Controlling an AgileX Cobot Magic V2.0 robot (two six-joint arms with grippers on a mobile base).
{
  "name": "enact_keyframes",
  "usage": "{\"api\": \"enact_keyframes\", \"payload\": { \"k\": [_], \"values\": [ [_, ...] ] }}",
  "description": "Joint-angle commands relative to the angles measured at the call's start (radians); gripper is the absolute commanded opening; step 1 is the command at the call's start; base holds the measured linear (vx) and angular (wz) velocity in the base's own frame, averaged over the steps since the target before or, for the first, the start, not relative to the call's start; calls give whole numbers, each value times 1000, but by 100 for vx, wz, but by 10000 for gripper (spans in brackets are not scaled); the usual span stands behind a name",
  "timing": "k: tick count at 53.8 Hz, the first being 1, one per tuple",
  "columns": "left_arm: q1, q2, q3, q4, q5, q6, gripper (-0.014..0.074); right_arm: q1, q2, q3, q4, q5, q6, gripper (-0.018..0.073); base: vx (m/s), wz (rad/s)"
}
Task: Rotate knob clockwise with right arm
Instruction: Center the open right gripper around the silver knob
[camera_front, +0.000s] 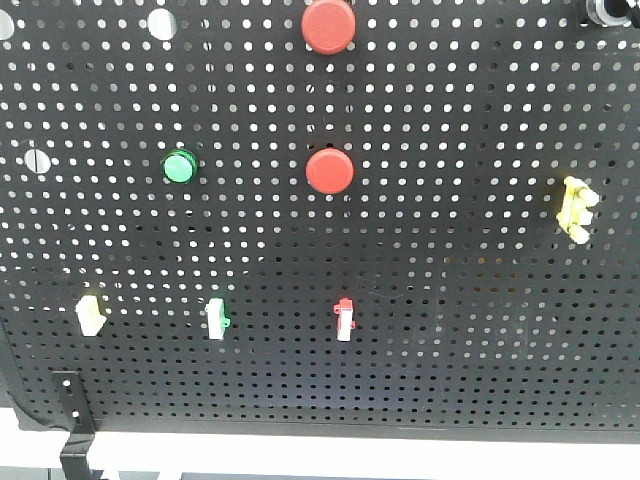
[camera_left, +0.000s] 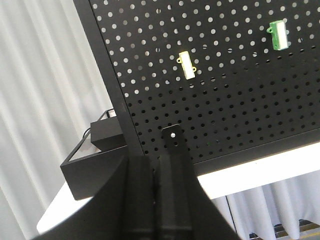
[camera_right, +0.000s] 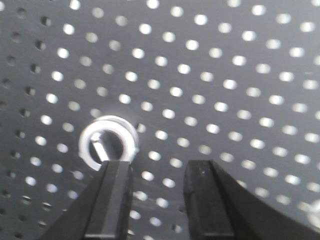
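The knob is a dark round knob with a pale silvery ring and a white pointer mark, mounted on the black pegboard. My right gripper is open and empty, close in front of the board. Its left finger stands just under the knob's lower edge; its right finger is off to the right, so the knob is not between them. In the front view the knob is only partly seen at the top right corner, and the right arm does not show. My left gripper is shut and empty, low by the board's bottom left corner.
The pegboard carries two big red buttons, a green button, a yellow pronged piece, and three small switches. A black box sits on the white table left of the board.
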Motion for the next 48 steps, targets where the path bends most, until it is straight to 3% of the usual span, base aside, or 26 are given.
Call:
{"api": "enact_keyframes", "payload": {
  "k": [1,17,32,39,48],
  "values": [
    [-8,-17,33,-5,-75,-4,-6,2,-3,-31,35,-93,-83,337,0,0],
    [-8,-17,33,-5,-75,-4,-6,2,4,-31,53,-93,-250,337,0,0],
    [-8,-17,33,-5,-75,-4,-6,3,16,-31,53,-94,-300,337,0,0],
    [-8,-17,33,-5,-75,-4,-6,59,17,-31,44,-94,-359,337,0,0],
    [-8,-17,33,-5,-75,-4,-6,128,18,-31,-60,-94,-466,337,0,0]
  ]
}}
